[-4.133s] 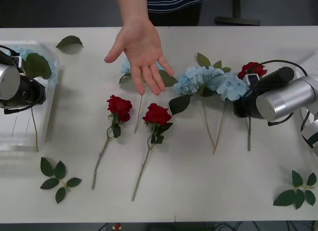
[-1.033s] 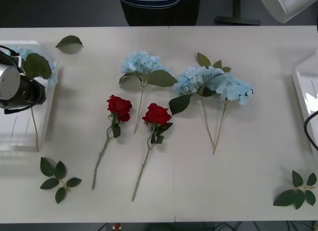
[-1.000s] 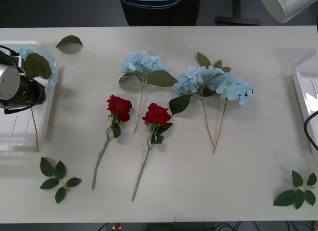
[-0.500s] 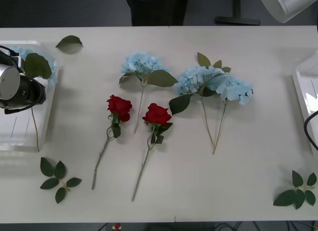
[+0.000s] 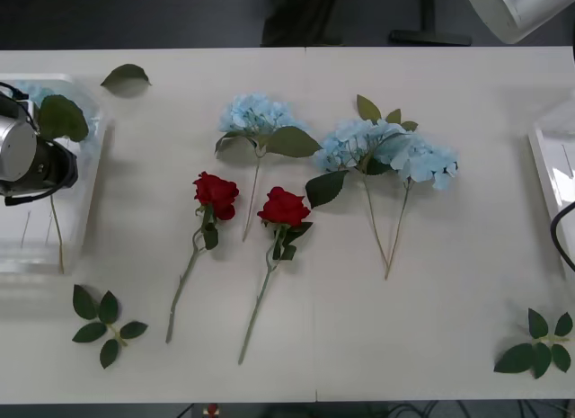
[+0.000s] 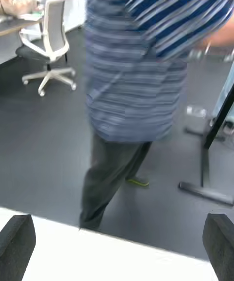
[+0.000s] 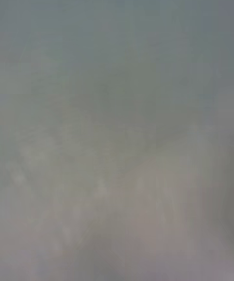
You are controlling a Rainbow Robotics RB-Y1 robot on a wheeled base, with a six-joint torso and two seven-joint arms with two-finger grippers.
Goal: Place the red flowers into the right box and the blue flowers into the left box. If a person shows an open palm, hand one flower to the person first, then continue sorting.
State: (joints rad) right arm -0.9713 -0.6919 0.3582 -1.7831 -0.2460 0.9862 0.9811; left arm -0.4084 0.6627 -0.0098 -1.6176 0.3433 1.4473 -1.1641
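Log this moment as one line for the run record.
right hand: open, raised, facing the person | left arm: over left box | on table: two red flowers, three blue flowers

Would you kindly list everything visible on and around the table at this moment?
red flowers: two, deep red, lying side by side at the table's middle, stems toward the robot.
blue flowers: pale blue; one left of centre, a cluster of two stems to its right, one in the left box.
left box: one, translucent white, left table edge.
right box: one, whitish, right table edge.
leaf sprigs: two, green, near corners; second on the right.
loose leaf: one, green, far left.
person: striped blue shirt, dark trousers, standing beyond the table.
office chair: one, white, behind.
left pincer: its arm sits over the left box.
right pincer: open, raised, facing the person.
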